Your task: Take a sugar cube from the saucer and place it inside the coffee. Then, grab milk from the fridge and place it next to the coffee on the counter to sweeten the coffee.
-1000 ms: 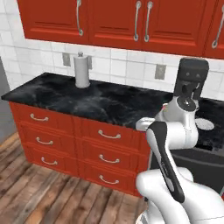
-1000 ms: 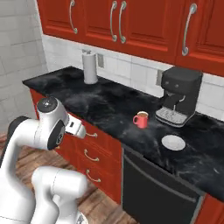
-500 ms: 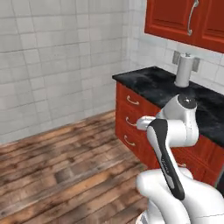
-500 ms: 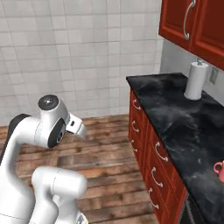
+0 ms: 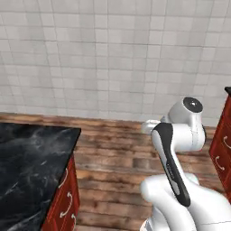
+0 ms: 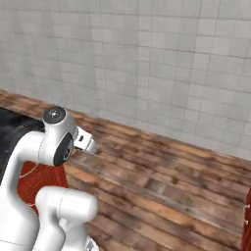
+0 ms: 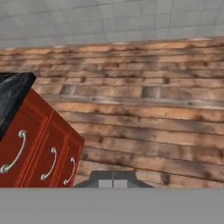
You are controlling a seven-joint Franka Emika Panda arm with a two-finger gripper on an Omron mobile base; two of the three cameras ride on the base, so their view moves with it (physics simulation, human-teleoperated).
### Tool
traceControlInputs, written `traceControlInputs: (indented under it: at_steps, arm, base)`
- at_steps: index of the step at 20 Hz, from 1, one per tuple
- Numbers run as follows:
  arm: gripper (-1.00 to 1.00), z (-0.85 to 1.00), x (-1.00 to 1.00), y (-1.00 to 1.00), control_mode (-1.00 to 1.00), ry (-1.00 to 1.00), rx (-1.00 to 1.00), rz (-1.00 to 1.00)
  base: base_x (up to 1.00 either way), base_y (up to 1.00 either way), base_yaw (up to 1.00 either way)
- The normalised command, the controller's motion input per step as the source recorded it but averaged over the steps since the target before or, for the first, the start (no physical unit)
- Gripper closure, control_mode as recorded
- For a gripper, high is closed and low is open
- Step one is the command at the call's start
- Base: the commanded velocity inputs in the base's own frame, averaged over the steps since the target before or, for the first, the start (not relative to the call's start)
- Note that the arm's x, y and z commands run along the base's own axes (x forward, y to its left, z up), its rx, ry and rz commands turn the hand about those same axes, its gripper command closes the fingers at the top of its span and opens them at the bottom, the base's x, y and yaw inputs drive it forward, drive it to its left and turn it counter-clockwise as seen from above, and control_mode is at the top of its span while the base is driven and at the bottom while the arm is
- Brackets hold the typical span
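My gripper (image 7: 113, 183) is shut with nothing between its tips and hangs over bare wooden floor, with the arm folded close to the base. The white hand (image 6: 86, 142) points out toward the tiled wall, and its side also peeks from behind the arm (image 5: 150, 127). A corner of the glossy black marble counter (image 5: 27, 167) lies at the lower left, and the same corner (image 7: 11, 94) sits to the gripper's left. The sugar cube, saucer, coffee, milk and fridge are out of view.
Red drawer fronts with silver handles (image 7: 41, 151) stand under the counter corner. Another red cabinet (image 5: 224, 144) cuts in at the right edge. A white tiled wall (image 5: 113, 58) closes the far side, with wooden floor (image 7: 144, 109) in between.
The base has kept turning, so the whole picture has swung: the counter run and wall cabinets have slid out, and the tiled wall and floor now face me. The arm's pose is unchanged.
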Motion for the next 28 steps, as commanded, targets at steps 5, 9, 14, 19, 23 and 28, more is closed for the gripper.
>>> traceControlInputs:
  at_steps: [5,9,14,19,23,28]
  arm:
    - [1.0,0.0,0.0,0.0,1.0,0.0,0.0,0.0]
    - [1.0,0.0,0.0,0.0,1.0,0.0,0.0,0.0]
    - [1.0,0.0,0.0,0.0,1.0,0.0,0.0,0.0]
    - [1.0,0.0,0.0,0.0,1.0,0.0,0.0,0.0]
    - [1.0,0.0,0.0,0.0,1.0,0.0,0.0,0.0]
    - [1.0,0.0,0.0,0.0,1.0,0.0,0.0,0.0]
  base:
    - [-0.07,-0.03,1.0]
    - [-0.12,-0.03,1.0]
    - [-0.11,-0.01,1.0]
    - [-0.15,-0.06,0.99]
    - [-0.13,-0.09,1.0]
    - [-0.03,-0.02,1.0]
